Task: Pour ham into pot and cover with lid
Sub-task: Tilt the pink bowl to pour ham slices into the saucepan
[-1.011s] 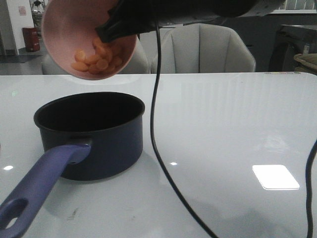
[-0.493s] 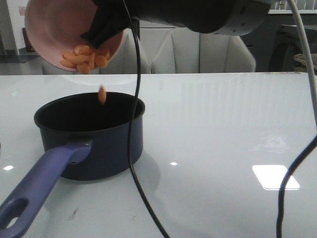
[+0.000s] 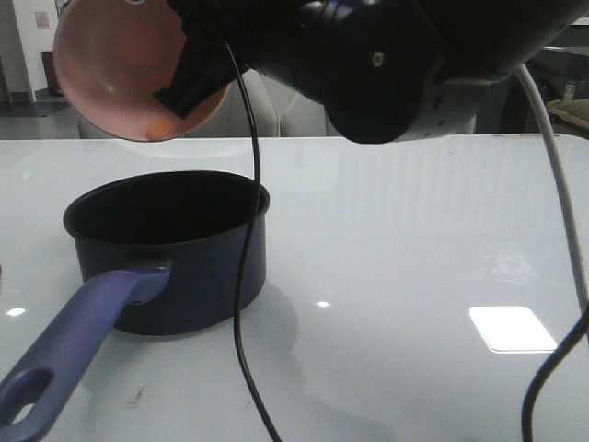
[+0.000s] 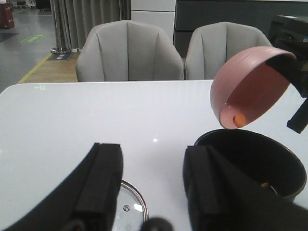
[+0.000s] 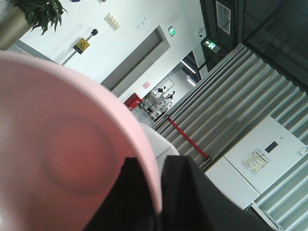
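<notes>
My right gripper (image 3: 189,85) is shut on the rim of the pink bowl (image 3: 115,64) and holds it steeply tipped above the pot (image 3: 170,253); the grip also shows in the right wrist view (image 5: 159,192). One ham slice (image 3: 158,129) sits at the bowl's lower lip, also seen in the left wrist view (image 4: 237,119). A bit of ham (image 4: 264,185) shows inside the pot (image 4: 269,161). The pot's purple-blue handle (image 3: 74,345) points to the front left. My left gripper (image 4: 153,180) is open above the glass lid (image 4: 132,204), which lies flat on the table beside the pot.
The white glossy table (image 3: 414,230) extends to the right of the pot. A black cable (image 3: 241,304) hangs from the right arm in front of the pot, and a grey cable (image 3: 561,258) hangs at the right. Grey chairs (image 4: 127,53) stand behind the table.
The bowl has tipped further and lifted slightly. The heap of ham slices has slid out and dropped into the pot; one slice stays at the bowl's lip. The right arm has swung closer to the camera.
</notes>
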